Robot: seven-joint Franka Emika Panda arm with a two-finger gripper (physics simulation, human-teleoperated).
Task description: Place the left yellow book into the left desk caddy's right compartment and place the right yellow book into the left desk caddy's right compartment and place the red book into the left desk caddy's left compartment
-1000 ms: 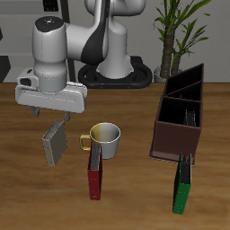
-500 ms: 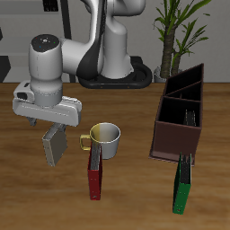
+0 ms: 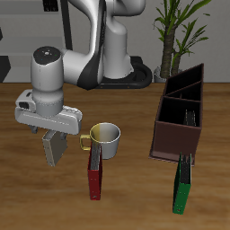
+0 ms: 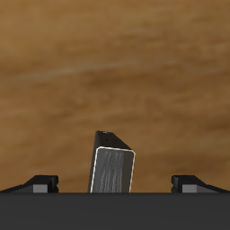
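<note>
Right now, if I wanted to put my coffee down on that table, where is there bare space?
Bare wood lies between the mug and the dark-brown caddy, and on to the front edge between the red book and the green book. It is crowded where the gripper hangs over a grey book beside the mug and red book.

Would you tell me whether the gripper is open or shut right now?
Open: in the wrist view the gripper has its fingertips wide apart, either side of the grey book, not touching it.

Front-high overview; close downward wrist view
</note>
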